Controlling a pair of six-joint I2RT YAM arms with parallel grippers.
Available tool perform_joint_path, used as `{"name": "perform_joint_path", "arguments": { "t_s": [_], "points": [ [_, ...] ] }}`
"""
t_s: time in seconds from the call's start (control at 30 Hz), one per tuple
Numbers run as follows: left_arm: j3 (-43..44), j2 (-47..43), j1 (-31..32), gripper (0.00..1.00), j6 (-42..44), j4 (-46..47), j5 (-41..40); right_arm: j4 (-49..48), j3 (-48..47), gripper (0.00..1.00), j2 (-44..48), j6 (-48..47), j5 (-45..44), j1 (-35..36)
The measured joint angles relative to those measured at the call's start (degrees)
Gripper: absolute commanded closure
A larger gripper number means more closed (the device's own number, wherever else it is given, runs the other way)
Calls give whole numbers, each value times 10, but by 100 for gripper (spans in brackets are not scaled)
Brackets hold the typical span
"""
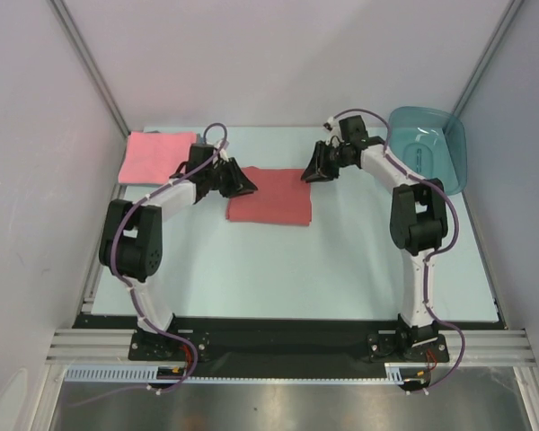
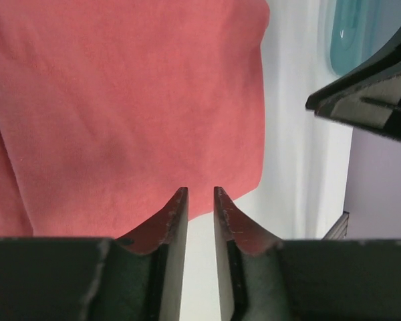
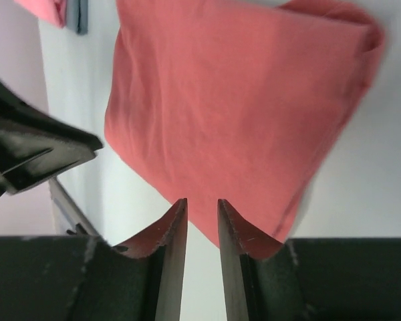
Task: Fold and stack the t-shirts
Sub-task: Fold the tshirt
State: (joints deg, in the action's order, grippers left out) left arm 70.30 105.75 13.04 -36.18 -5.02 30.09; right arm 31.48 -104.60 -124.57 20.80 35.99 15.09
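A dull brick-red t-shirt (image 1: 269,197) lies folded into a rectangle mid-table. My left gripper (image 1: 249,184) hovers at its left edge and my right gripper (image 1: 310,172) at its back right corner. In the left wrist view the red t-shirt (image 2: 120,107) fills the area beyond the left gripper (image 2: 200,192), which is open by a narrow gap with only table showing through. In the right wrist view the red t-shirt (image 3: 234,100) ends in a corner just past the right gripper (image 3: 202,200), also narrowly open and holding nothing. A lighter pink folded t-shirt (image 1: 157,157) lies at the back left.
A teal translucent tub (image 1: 428,145) stands at the back right corner, close behind the right arm. Grey walls enclose the table at the back and on both sides. In the right wrist view a dark grey-blue edge (image 3: 78,17) shows beside the pink t-shirt (image 3: 43,10).
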Motion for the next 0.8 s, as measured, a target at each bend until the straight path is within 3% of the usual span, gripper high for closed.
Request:
{"name": "perform_joint_path", "arguments": {
  "t_s": [0.13, 0.27, 0.37, 0.53, 0.8],
  "points": [
    [-2, 44, -10, 79, -14, 33, 26, -23, 7, 77, -30, 13, 73, 22],
    [-11, 97, -33, 82, -30, 61, 44, -75, 17, 92, -85, 42, 147, 50],
    [-27, 109, -45, 83, -37, 67, 49, -108, 65, 98, -112, 55, 177, 65],
    [-66, 105, -59, 84, -44, 92, 62, -173, 162, 98, -99, 82, 234, 40],
    [-92, 53, -70, 72, -1, 34, 56, -128, 189, 98, -66, 57, 217, -10]
  ]
}}
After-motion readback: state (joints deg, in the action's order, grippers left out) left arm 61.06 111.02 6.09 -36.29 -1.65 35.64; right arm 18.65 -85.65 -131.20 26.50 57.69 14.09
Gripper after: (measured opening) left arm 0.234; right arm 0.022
